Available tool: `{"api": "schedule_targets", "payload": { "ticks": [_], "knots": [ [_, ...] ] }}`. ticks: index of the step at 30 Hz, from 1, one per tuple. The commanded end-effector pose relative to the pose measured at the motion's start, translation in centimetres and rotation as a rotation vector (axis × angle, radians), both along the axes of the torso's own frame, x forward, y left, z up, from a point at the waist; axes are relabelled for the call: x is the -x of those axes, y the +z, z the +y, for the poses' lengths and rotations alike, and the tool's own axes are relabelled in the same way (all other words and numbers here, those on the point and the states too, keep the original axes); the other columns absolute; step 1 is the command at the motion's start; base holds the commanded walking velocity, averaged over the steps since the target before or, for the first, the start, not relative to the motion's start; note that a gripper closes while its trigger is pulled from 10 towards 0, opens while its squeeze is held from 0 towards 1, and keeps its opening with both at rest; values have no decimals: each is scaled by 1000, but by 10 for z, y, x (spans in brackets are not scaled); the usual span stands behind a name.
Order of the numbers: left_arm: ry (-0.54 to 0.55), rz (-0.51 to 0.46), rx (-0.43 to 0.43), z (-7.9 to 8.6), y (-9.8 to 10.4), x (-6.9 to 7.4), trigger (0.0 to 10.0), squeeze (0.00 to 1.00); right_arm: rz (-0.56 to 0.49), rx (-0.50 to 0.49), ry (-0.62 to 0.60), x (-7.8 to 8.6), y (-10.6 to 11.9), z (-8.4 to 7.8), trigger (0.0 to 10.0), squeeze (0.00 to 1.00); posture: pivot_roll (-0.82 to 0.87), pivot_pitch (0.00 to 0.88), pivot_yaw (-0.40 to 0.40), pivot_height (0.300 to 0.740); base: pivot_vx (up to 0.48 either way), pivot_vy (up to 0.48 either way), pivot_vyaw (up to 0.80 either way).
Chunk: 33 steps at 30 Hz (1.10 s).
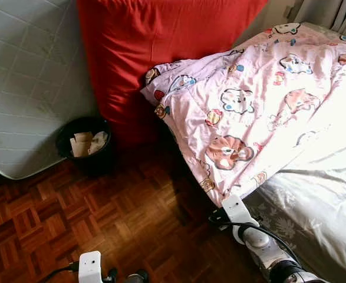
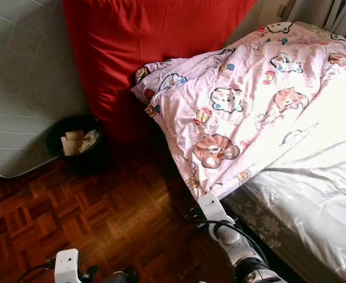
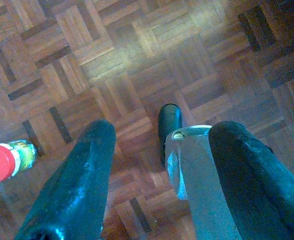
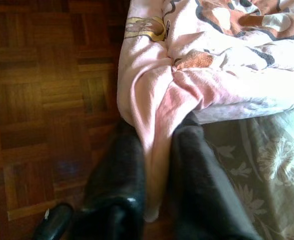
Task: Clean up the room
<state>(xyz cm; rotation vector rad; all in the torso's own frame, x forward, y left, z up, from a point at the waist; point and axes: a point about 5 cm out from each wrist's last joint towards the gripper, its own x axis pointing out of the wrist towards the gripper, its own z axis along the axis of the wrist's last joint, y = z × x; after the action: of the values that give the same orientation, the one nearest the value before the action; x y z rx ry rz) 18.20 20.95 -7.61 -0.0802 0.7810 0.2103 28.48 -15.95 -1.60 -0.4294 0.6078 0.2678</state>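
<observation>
the right gripper [image 4: 154, 165] pinches the hanging corner of the pink cartoon-print quilt [image 1: 249, 112] between its two black fingers, at the bed's near edge. the quilt lies rumpled across the bed with the grey floral sheet [image 1: 314, 206], its corner drooping toward the dark parquet floor [image 1: 102, 218]. the left gripper [image 3: 157, 165] hangs low over the floor with its fingers spread wide, holding nothing. a round black waste bin [image 1: 84, 141] with crumpled paper stands beside a big red cushion [image 1: 149, 53].
</observation>
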Motion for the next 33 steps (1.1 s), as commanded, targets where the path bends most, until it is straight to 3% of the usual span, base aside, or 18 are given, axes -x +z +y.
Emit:
{"api": "schedule_targets", "payload": {
  "ticks": [1,13,14,15,16,17,19,24,29,31,32,33],
  "knots": [
    [-1,49,2,2,-6,12,10000,0,43,-13,16,9,-8,4,10000,984,81,198,-19,740,0,0,0],
    [-4,52,1,1,-6,11,10000,0,79,-37,51,13,-12,7,10000,1000,81,199,-19,740,0,0,0],
    [-5,51,1,0,-6,11,10000,0,94,-47,44,15,-14,6,10000,733,81,197,-19,740,0,0,0],
    [-5,51,1,0,-6,11,10000,0,94,-47,44,15,-14,6,10000,733,81,197,-19,740,0,0,0],
    [-5,51,1,0,-6,11,10000,0,108,-60,38,18,-16,6,10000,110,80,198,-18,740,0,0,0],
    [-6,51,1,0,-6,11,10000,0,117,-65,36,19,-17,6,10000,0,80,197,-18,740,0,0,0],
    [-8,51,1,0,-6,11,10000,0,139,-99,22,23,-20,6,10000,0,81,195,-21,740,0,0,0],
    [-7,52,1,0,-6,10,10000,0,210,-253,-189,40,-34,-3,10000,0,80,191,-24,740,0,0,0],
    [-3,52,1,0,-6,11,10000,0,266,-258,-307,65,-50,-14,10000,0,90,179,-21,740,0,0,0],
    [-2,52,1,0,-6,12,10000,0,278,-292,-392,74,-55,-18,10000,0,90,176,-20,740,0,0,0],
    [-5,52,-2,0,-6,12,10000,0,288,-316,-500,86,-60,-26,10000,0,86,172,-19,740,0,0,0],
    [-5,52,-2,0,-6,12,10000,0,288,-316,-500,86,-60,-26,10000,0,86,172,-19,740,0,0,0]
  ]
}}
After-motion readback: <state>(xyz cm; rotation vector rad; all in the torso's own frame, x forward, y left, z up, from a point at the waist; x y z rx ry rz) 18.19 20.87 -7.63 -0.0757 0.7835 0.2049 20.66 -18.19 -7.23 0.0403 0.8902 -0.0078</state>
